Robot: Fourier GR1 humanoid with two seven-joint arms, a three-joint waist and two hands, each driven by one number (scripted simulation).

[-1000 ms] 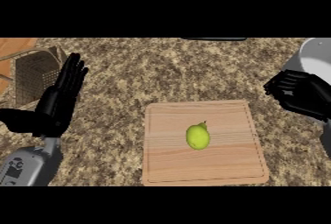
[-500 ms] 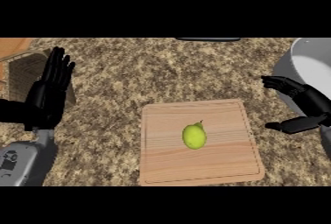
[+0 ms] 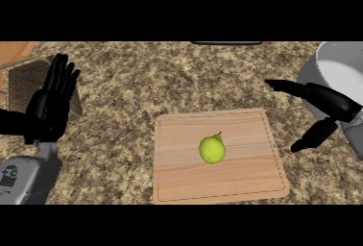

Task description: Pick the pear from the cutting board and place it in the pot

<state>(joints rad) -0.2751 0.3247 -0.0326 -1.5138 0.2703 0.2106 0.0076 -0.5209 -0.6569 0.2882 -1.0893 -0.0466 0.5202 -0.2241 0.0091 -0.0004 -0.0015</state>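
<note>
Left of the cutting board (image 3: 248, 178), our left hand (image 3: 51, 103) rests with fingers straight, holding nothing. The pear (image 3: 212, 149) lies near the board's middle, untouched. Just right of the board, our right hand (image 3: 330, 103) is spread wide and empty, in front of the pot (image 3: 346, 67). We judge this to be the reach: next we must bring that hand over the pear and close round it.

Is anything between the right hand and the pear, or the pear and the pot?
Nothing visible: only bare board and counter lie between the right hand and the pear, and the pot sits beside that hand.
</note>
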